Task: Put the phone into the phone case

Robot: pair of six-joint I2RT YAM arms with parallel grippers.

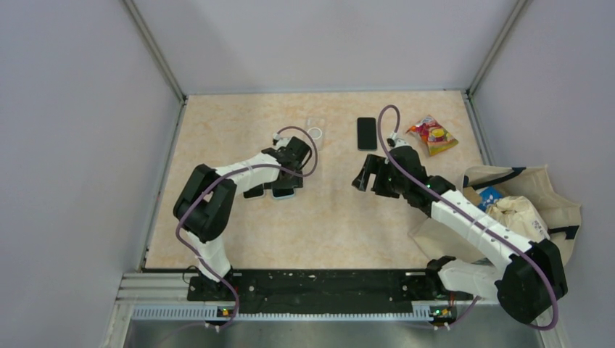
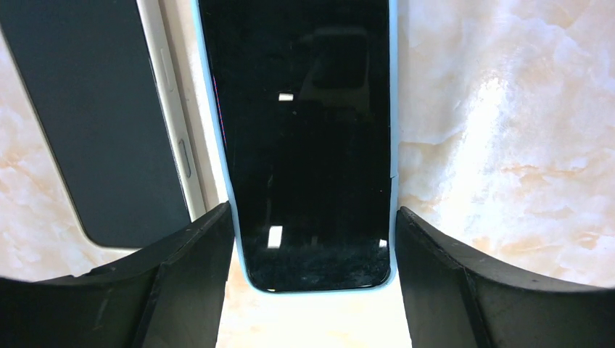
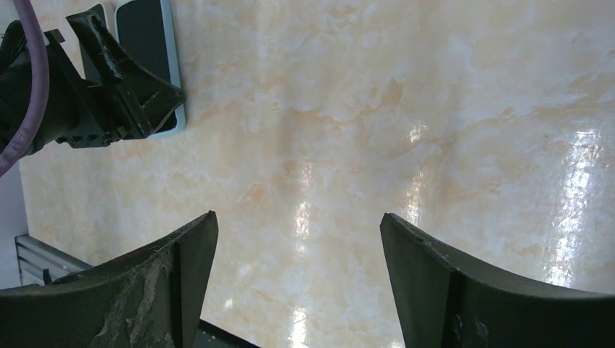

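While left gripper (image 2: pixel 313 210) flanks phone (image 2: pixel 304 145) with light blue frame (image 2: pixel 393 109), grip unclear, right gripper (image 3: pixel 297 215) hangs open. Setting phone down, likely; next, let go of it.

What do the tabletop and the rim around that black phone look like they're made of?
Beige marble-patterned tabletop: polished stone or laminate; glossy, with bright glare streaks. Light blue rim of the phone: probably metal, matte, no glints. Black phone screen: glass, showing sharp reflections.
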